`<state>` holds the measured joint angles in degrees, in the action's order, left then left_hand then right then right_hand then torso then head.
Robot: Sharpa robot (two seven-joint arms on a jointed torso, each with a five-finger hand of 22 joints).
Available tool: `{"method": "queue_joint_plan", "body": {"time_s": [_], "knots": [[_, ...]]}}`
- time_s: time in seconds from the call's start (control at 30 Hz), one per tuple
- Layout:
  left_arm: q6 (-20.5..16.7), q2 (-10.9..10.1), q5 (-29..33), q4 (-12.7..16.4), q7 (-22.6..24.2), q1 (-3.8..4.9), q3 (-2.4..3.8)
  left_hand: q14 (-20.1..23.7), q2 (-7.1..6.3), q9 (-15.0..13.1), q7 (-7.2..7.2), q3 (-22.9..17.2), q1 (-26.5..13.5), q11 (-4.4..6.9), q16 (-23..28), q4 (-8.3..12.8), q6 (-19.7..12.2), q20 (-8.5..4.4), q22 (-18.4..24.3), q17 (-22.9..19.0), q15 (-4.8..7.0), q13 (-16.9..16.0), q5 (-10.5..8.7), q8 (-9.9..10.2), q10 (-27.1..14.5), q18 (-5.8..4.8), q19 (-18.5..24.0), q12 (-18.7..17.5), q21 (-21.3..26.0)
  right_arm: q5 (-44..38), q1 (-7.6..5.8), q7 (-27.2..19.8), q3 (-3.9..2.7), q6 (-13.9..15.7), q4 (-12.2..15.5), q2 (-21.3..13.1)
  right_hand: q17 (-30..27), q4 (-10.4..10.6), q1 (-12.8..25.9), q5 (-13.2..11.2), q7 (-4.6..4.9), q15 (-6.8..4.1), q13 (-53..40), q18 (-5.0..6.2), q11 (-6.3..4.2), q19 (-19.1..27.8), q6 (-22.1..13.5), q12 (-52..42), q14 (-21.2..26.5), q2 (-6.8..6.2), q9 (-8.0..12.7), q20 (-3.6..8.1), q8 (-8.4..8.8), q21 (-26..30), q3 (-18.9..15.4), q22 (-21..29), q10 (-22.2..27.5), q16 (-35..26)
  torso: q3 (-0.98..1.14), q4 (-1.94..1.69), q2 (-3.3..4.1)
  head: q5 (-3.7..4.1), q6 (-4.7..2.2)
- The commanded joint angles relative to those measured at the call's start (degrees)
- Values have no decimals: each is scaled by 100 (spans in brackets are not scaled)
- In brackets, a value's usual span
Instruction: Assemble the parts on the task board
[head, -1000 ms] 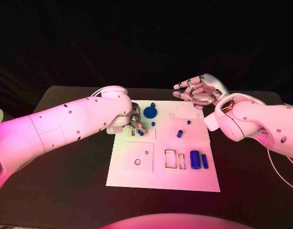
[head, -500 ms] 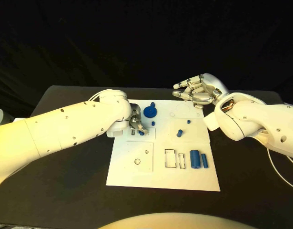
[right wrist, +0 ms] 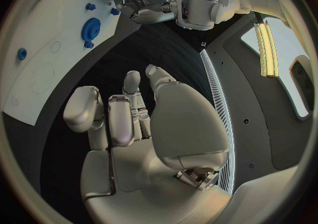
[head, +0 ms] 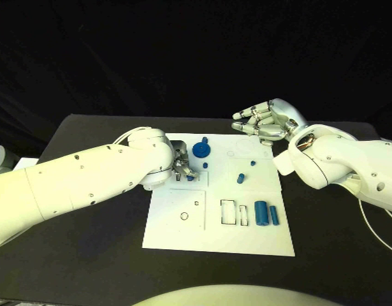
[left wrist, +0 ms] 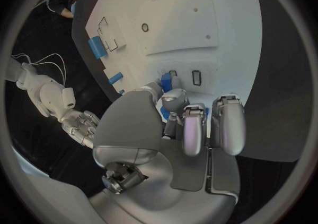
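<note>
Over the task board (head: 216, 239) in the middle of the black counter (head: 95, 255), head view: left hand (head: 181, 167) pinches a small blue part (head: 189, 178) near the board's far left corner; right hand (head: 266, 121) hovers curled, empty, past its far edge. Left wrist view: fingertips (left wrist: 174, 98) grip that blue part (left wrist: 166, 82). Right wrist view: right hand (right wrist: 132, 128) loosely curled, holding nothing
</note>
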<state>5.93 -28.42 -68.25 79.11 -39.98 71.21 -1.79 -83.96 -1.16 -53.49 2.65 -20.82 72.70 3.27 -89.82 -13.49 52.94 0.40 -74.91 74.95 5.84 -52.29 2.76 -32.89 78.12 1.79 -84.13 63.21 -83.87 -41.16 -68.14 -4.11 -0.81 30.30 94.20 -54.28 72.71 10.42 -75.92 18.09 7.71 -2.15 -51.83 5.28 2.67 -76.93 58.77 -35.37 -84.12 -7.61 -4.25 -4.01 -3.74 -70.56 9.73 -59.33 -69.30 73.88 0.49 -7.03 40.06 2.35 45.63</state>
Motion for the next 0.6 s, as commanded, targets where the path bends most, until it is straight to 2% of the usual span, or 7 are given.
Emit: {"method": "queue_joint_plan", "body": {"time_s": [0.03,0.23,0.6], "knots": [[-485,-50,-206,96,-238,-13,4,-604,0,-14,-225,-922,-58,21,-18,867,276,-47,-1139,1505,47,6,21,-38,31,-40,-403,28,-40,-45,8,-61,0,-81,9,-2,10,-12,19,33,-15,25,9,81,-23,3,27,-30,-186,29,-9,-7,-29,37,-36,5,7,-15,-1,7,5,-1,-1],[-598,-115,-267,192,-218,-22,7,-604,-12,-32,-229,-955,-70,25,-18,876,284,-50,-1147,1505,50,-5,22,-39,44,-43,-407,40,-51,-43,12,-63,0,-82,9,-5,10,-12,19,33,-15,25,9,81,-23,3,27,-30,-186,29,-9,-7,-29,37,-36,5,7,-15,3,6,7,1,2],[-104,-102,-89,96,-296,-24,7,-604,-28,-42,-229,-971,-82,25,-18,881,283,-51,-1144,1505,52,11,21,-36,43,-42,-406,30,-46,-41,14,-59,0,-86,9,-5,9,-17,7,34,-16,23,18,80,-24,-4,35,-38,-187,42,-11,-5,-32,41,-54,6,6,-23,-3,4,5,1,25]]}}
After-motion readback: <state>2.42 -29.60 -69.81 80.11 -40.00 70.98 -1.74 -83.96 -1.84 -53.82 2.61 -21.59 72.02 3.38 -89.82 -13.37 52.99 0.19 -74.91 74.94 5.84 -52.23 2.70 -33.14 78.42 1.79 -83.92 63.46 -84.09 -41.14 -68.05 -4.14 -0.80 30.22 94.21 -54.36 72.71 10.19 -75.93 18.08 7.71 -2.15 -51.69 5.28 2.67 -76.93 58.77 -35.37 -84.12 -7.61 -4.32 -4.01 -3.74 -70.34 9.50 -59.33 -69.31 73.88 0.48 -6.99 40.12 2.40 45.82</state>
